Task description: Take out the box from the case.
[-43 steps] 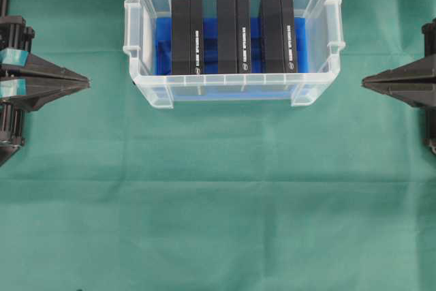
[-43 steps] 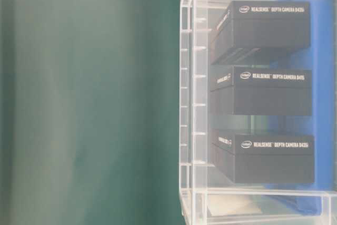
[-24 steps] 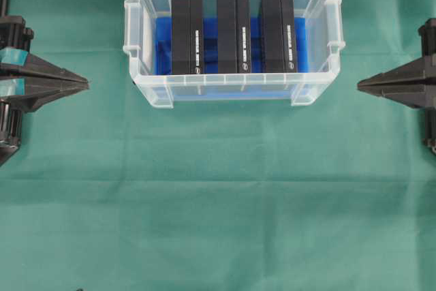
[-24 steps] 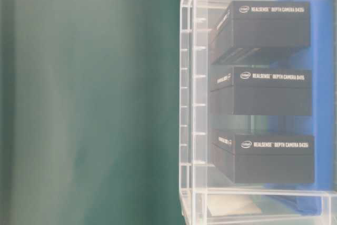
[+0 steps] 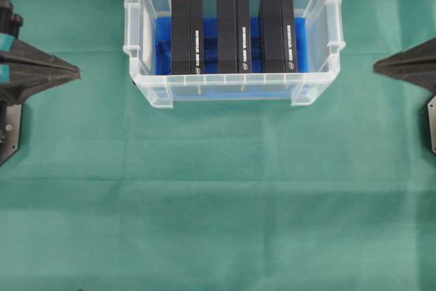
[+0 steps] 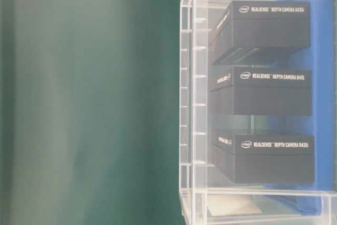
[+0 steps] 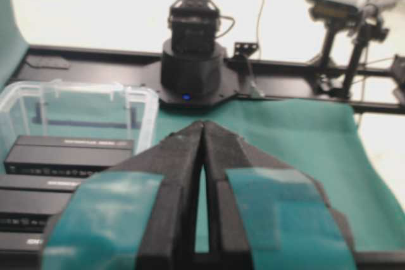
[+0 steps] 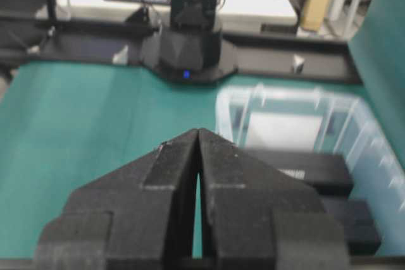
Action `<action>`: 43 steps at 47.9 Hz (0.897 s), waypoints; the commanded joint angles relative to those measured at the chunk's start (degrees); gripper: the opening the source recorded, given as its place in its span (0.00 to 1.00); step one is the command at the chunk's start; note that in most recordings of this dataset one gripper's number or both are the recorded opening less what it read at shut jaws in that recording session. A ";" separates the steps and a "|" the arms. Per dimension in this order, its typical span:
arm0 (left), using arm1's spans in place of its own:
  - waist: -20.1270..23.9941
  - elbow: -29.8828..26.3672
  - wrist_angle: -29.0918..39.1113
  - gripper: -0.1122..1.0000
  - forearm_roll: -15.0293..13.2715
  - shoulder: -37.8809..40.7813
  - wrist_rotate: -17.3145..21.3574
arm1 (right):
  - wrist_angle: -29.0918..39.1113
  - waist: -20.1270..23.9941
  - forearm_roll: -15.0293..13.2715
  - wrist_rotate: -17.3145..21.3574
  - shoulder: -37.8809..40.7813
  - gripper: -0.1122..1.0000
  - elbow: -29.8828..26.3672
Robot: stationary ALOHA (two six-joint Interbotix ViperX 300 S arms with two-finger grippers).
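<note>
**A:** Status? Where's the case?

**B:** Clear plastic case sits at 12 o'clock on the green worktop, in the overhead view. Three black RealSense camera boxes stand on edge inside, side by side on the blue lining: left box, middle box, right box. None lifted, none touched.

**A:** Hands?

**B:** Left hand at 9 o'clock, right hand at 3 o'clock. Both pinched fully together, holding nothing (wrist views show the tips meeting: left, right). Both well apart from the case, pointing inward at it.

**A:** So which step?

**B:** My read: pre-reach. Nothing grasped, extraction not begun.

**A:** Next move needs what?

**B:** Pick one box; the task doesn't say which. The right box is the one nearest the right hand, the left box nearest the left. Then: spread the fingers wide enough to straddle a box's narrow width, carry the hand up over the rim, come down from above. Gaps between boxes look slim (finger has to fit in one), so alignment matters. Pull straight up or the box may catch the neighbour or the wall.

**A:** Risks?

**B:** Case is light plastic; might shift or lift with the box. The spare hand could brace it.
</note>
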 commanded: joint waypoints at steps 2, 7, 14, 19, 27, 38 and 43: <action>-0.18 -4.22 3.52 0.11 0.09 0.18 -0.18 | 2.81 -0.09 -0.09 0.18 0.35 0.10 -5.19; -0.18 -5.89 5.45 0.11 0.09 0.26 -0.18 | 5.80 -0.09 -0.26 0.18 0.53 0.10 -7.65; -0.18 -6.68 7.91 0.11 0.09 0.35 -0.53 | 9.67 -0.44 -0.35 0.18 0.79 0.10 -9.23; -0.18 -7.03 9.40 0.11 0.18 0.26 -1.49 | 12.04 -0.88 -0.35 0.26 1.14 0.10 -9.23; -0.26 -8.17 14.41 0.11 0.09 -0.26 -3.78 | 19.95 -1.93 -0.35 0.79 2.46 0.10 -9.93; -0.26 -12.57 31.82 0.11 0.09 0.44 -8.44 | 35.95 -2.46 -0.35 5.01 4.66 0.10 -13.18; -0.26 -15.29 39.64 0.11 0.18 1.58 -10.11 | 44.21 -2.46 -0.44 7.56 6.50 0.10 -14.59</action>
